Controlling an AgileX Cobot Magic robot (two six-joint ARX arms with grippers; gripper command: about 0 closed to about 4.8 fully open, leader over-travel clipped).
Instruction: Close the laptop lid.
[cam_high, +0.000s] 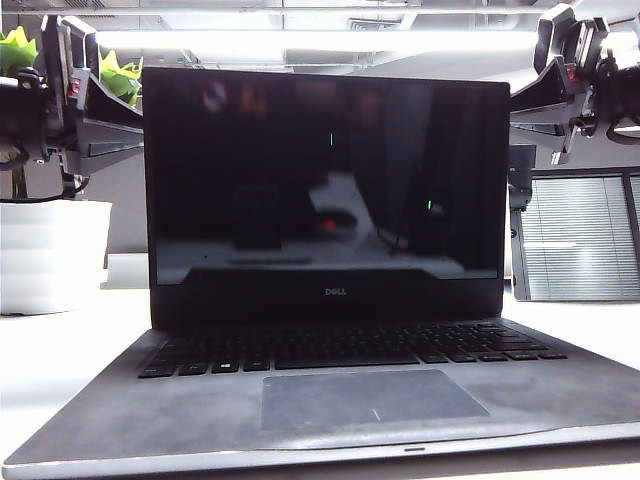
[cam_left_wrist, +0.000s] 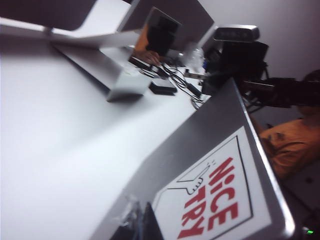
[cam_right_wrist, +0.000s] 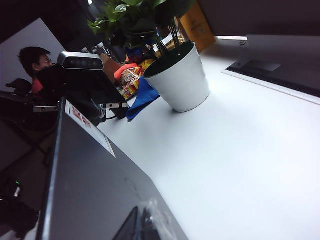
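The Dell laptop stands open facing the exterior camera, its lid (cam_high: 330, 180) upright with the glossy black screen toward me. My left gripper (cam_high: 128, 128) hangs behind the lid's upper left corner and my right gripper (cam_high: 525, 105) behind the upper right corner. In the left wrist view the lid's silver back (cam_left_wrist: 210, 135) carries the red "NICE TRY" sticker (cam_left_wrist: 212, 200), and my left gripper (cam_left_wrist: 142, 224) rests close against it with fingers together. The right wrist view has the lid's back (cam_right_wrist: 85, 175) with my right gripper (cam_right_wrist: 139, 226) shut close against it. Nothing is held.
The laptop's keyboard base (cam_high: 350, 390) lies flat toward the front table edge. A white plant pot (cam_high: 50, 250) (cam_right_wrist: 182, 80) stands back left. A dark-framed window with blinds (cam_high: 580, 235) is in the background at right. Behind the lid are cables, a monitor stand (cam_left_wrist: 122, 82) and a seated person (cam_left_wrist: 290, 145).
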